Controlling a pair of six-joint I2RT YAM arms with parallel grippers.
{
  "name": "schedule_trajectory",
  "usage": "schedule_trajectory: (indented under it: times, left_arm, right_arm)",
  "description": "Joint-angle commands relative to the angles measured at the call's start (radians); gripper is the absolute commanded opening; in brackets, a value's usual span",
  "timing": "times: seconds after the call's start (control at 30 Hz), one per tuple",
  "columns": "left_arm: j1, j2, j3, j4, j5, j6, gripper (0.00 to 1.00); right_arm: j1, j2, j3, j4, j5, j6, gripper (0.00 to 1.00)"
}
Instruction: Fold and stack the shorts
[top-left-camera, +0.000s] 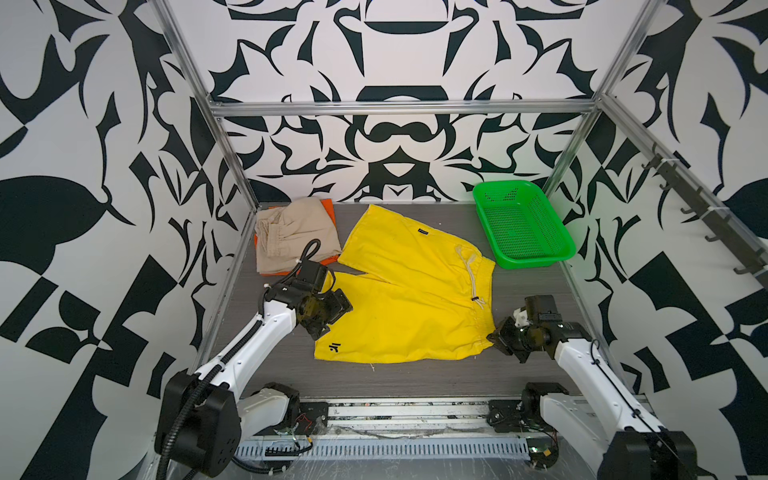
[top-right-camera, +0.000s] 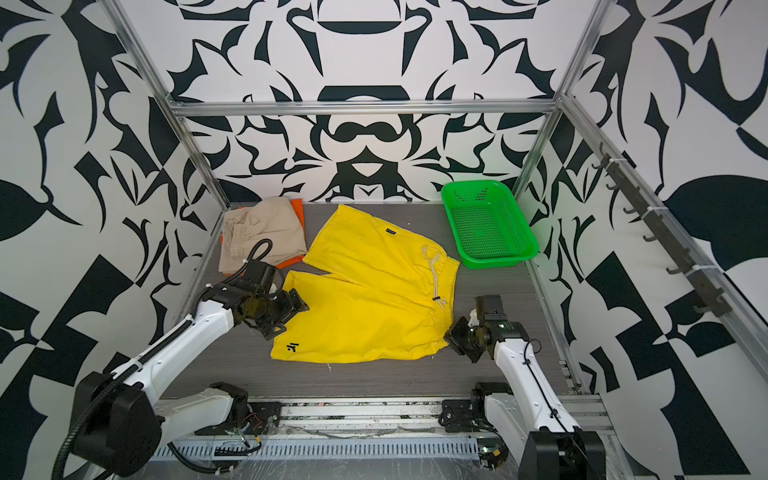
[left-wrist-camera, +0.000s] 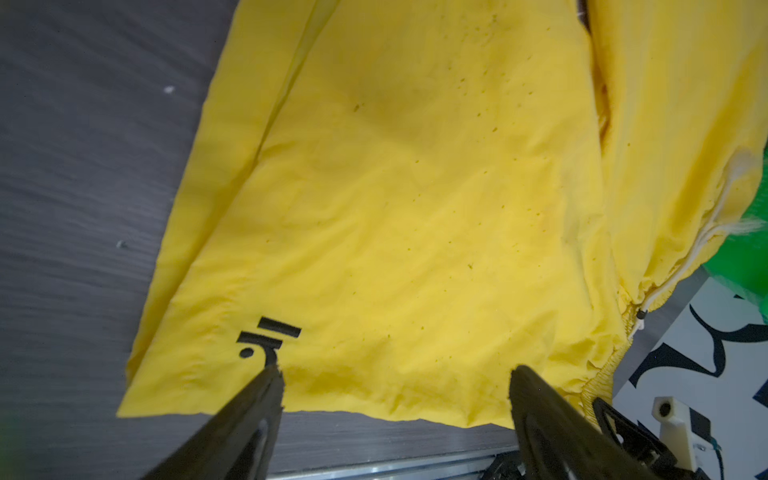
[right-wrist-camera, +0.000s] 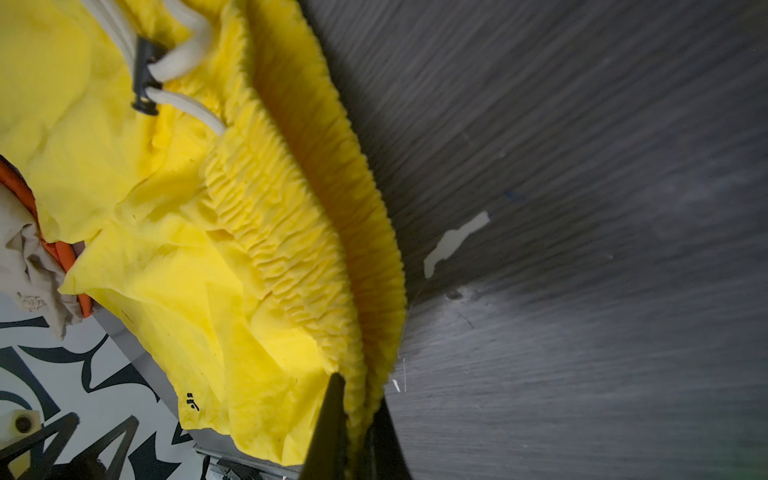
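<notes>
Beige shorts (top-left-camera: 291, 232) lie folded at the far left corner of the table (top-left-camera: 415, 382). They rest on the orange shorts (top-left-camera: 329, 211), whose edges show at the right side and along the near side of the pile.

Just nearer and to the right, the left gripper (left-wrist-camera: 395, 372) hangs over the left leg of the yellow shorts (top-left-camera: 407, 299). Its jaws are spread wide and hold nothing. In the left wrist view its two fingers (left-wrist-camera: 257, 399) stand either side of a stretch of the near hem, one tip right beside the black logo (left-wrist-camera: 279, 327).

The yellow shorts are spread flat across the middle of the table. Their legs point left, parted by a narrow slit, and the waistband (right-wrist-camera: 291, 232) is to the right. A white drawstring (top-left-camera: 469, 270) with a small black toggle trails over that waistband.

At the waistband's near right corner the right gripper (right-wrist-camera: 359, 388) is clamped tight, with the gathered elastic edge pinched between its fingers. The waist opening gapes a little beside the grip.

Far right, a green basket (top-left-camera: 536, 258) sits by the back corner, just beside the far end of the waistband. Whether the two touch I can't tell.
</notes>
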Motion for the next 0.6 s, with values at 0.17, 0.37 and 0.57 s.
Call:
schedule_trajectory:
  times: [0.17, 0.37, 0.57]
  left_arm:
    - [0.009, -0.056, -0.103, -0.072, -0.041, -0.169, 0.81]
    - [0.011, -0.069, -0.160, -0.169, -0.088, -0.206, 0.72]
    - [0.011, -0.114, -0.174, -0.208, -0.167, -0.217, 0.67]
  right_arm:
    - [0.030, 0.005, 0.030, -0.010, 0.009, 0.011, 0.02]
    - [0.048, 0.027, 0.040, -0.008, 0.022, 0.014, 0.01]
    - [0.058, 0.029, 0.033, -0.006, 0.029, 0.019, 0.01]
